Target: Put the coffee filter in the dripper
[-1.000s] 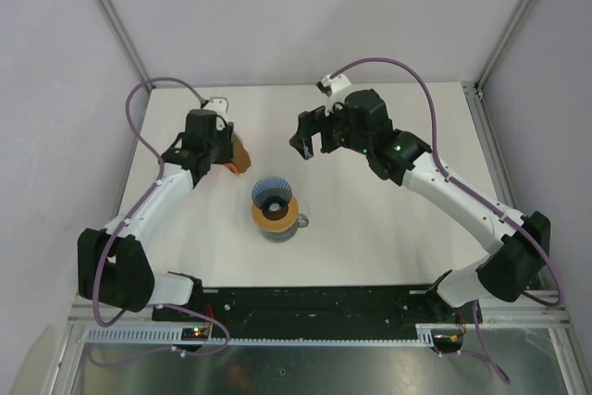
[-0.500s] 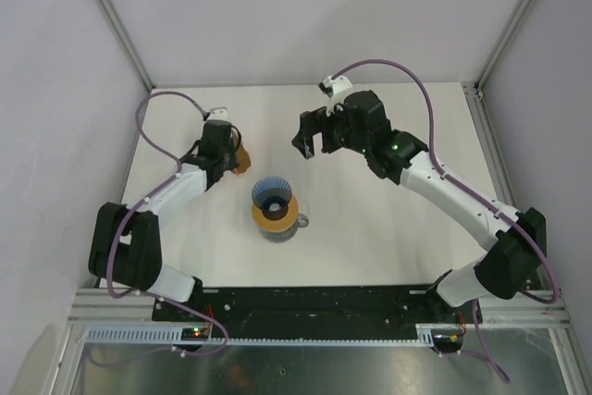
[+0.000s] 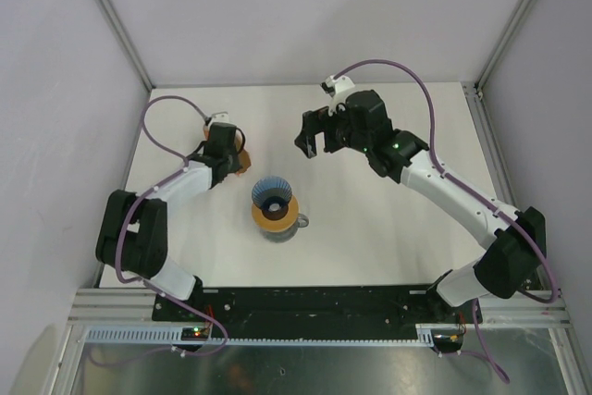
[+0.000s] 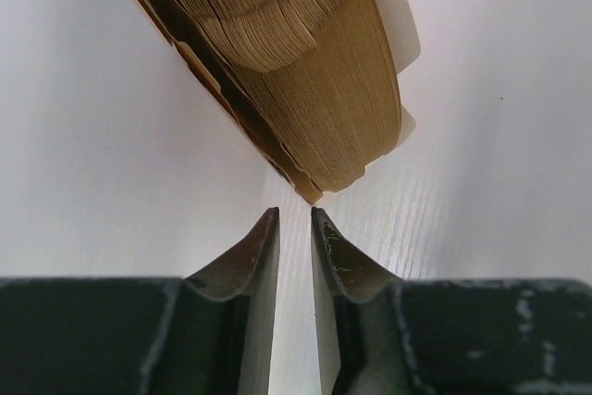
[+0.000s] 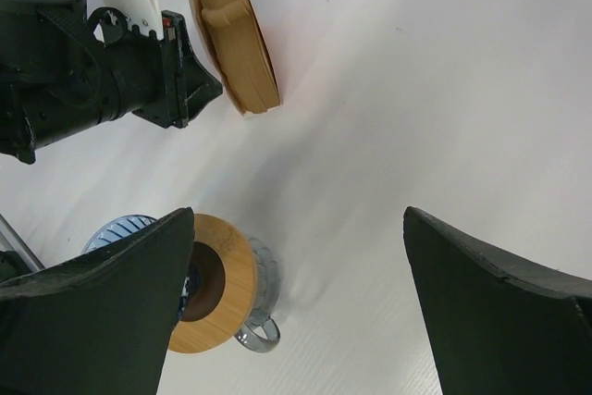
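Note:
The blue ribbed dripper (image 3: 274, 193) sits on a tan-orange ring on the glass carafe at the table's middle; its edge shows in the right wrist view (image 5: 118, 227). No single coffee filter shows apart; only the orange packet of stacked tan papers (image 4: 314, 71) lies at the back left (image 3: 242, 153). My left gripper (image 4: 293, 212) is low at the packet's near corner, jaws a narrow gap apart with nothing between them. It also shows in the top view (image 3: 233, 160). My right gripper (image 3: 313, 141) hovers wide open and empty behind the dripper (image 5: 298, 215).
The tan-orange ring (image 5: 217, 284) rests on the clear carafe, whose handle (image 5: 256, 335) points to the right. Bare white table lies to the right of the carafe and the packet. Metal frame posts stand at the back corners.
My left gripper has dropped low, up to the packet's corner. The right arm has barely moved.

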{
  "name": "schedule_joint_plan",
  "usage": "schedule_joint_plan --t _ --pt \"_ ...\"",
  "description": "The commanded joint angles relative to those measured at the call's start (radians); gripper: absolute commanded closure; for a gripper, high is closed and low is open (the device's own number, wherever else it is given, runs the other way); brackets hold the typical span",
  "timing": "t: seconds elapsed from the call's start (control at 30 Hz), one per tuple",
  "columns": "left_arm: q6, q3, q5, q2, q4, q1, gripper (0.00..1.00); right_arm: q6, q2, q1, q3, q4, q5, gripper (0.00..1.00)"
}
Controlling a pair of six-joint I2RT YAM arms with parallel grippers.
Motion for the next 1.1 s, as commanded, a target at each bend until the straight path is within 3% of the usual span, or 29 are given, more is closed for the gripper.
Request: schedule_joint_plan --t 0.0,0.83,1.07 --pt "-0.030 0.023 -0.039 0.023 0.035 -0.002 0.77 0.000 -0.014 -0.007 -0.012 0.007 -0.006 0.01" --pt "-0.029 0.050 -0.043 0.011 0.073 0.003 0.78 0.010 -0.002 -0.019 -0.015 0.013 -0.060 0.01" --pt "-0.025 0.050 -0.035 0.012 0.084 0.005 0.82 0.009 0.004 -0.018 -0.015 0.008 -0.072 0.01"
